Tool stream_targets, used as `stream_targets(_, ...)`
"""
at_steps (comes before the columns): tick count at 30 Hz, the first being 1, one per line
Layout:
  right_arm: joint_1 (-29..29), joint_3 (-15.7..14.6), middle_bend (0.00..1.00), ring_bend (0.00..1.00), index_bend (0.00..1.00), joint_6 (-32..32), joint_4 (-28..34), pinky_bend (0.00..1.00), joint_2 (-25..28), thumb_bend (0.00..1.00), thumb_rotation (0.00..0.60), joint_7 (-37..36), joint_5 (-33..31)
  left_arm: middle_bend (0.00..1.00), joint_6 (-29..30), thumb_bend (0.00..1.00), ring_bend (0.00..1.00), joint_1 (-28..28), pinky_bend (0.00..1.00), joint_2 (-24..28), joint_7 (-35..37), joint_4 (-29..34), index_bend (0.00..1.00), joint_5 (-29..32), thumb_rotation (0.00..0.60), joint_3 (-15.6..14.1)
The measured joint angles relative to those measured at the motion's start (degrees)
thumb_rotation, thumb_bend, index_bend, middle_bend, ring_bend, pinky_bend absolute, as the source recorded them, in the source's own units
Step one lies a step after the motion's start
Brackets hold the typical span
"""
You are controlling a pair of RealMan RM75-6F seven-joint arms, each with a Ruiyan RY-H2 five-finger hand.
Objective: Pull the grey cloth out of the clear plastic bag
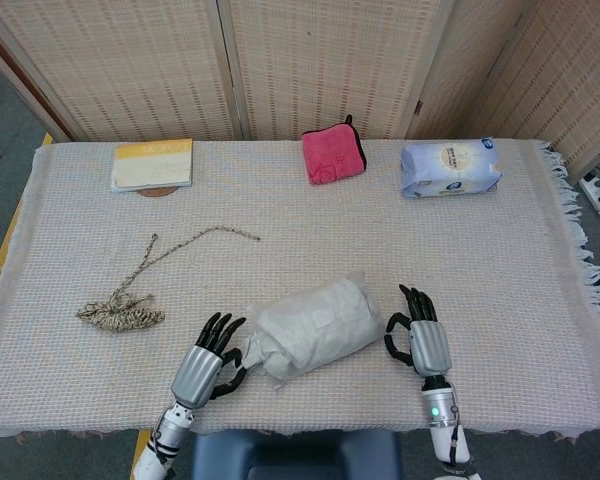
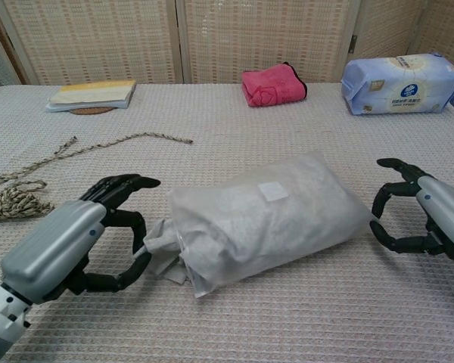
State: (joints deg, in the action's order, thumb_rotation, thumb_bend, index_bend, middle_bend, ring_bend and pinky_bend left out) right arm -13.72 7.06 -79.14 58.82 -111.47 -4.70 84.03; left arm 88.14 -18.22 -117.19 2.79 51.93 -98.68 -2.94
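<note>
The clear plastic bag (image 2: pixel 265 219) lies low in the middle of the frame, its long axis running lower left to upper right; my left hand (image 2: pixel 68 242) seems to pinch the grey cloth (image 2: pixel 160 253) at its mouth (contact unclear); my right hand (image 2: pixel 424 215) is half-closed, empty, beside the far end.

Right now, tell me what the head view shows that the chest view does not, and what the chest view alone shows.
Only the head view shows the whole table with its fringed right edge, the floor beside it, and the dark seat at the bottom edge.

Only the chest view shows, close up, the grey cloth poking out of the bag's left end, at the left robot hand's fingertips.

Both show the plastic bag, right robot hand, rope, book, pink cloth and tissue pack.
</note>
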Motion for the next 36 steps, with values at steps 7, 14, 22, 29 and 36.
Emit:
stream_targets(7, 0.15, 0.41, 0.09, 0.0, 0.69, -0.75, 1.3, 0.0, 2.24, 0.49, 0.6, 0.62, -0.23, 0.15, 0.76, 0.59, 0.0, -0.07, 0.0, 1.03, 0.88, -1.33, 0.8, 0.67, 0.6, 1.03)
stream_targets(14, 0.11, 1.42, 0.09, 0.0, 0.7, -0.47, 3.32, 0.0, 5.45, 0.49, 0.6, 1.36, -1.34, 0.15, 1.76, 0.59, 0.0, -0.09, 0.0, 3.16, 1.59, -2.65, 0.8, 1.29, 0.6, 1.97)
stream_targets(22, 0.15, 3.12, 0.1, 0.0, 0.7, -0.18, 4.33, 0.0, 9.19, 0.49, 0.6, 1.52, -3.2, 0.15, 2.86, 0.59, 0.0, 0.37, 0.0, 6.56, 3.47, -4.37, 0.8, 2.54, 0.6, 2.95)
stream_targets(29, 0.24, 4.36, 0.1, 0.0, 0.71, -0.29, 4.34, 0.0, 11.94, 0.49, 0.6, 1.05, -4.45, 0.15, 3.37, 0.59, 0.0, 0.61, 0.0, 9.24, 4.78, -5.85, 0.8, 3.72, 0.6, 3.91)
stream_targets(36, 0.95, 5.23, 0.1, 0.0, 0.71, -0.91, 3.13, 0.0, 14.88, 0.49, 0.6, 0.25, -5.63, 0.15, 3.92, 0.6, 0.0, 1.15, 0.0, 12.22, 5.58, -7.49, 0.8, 5.19, 0.6, 4.94)
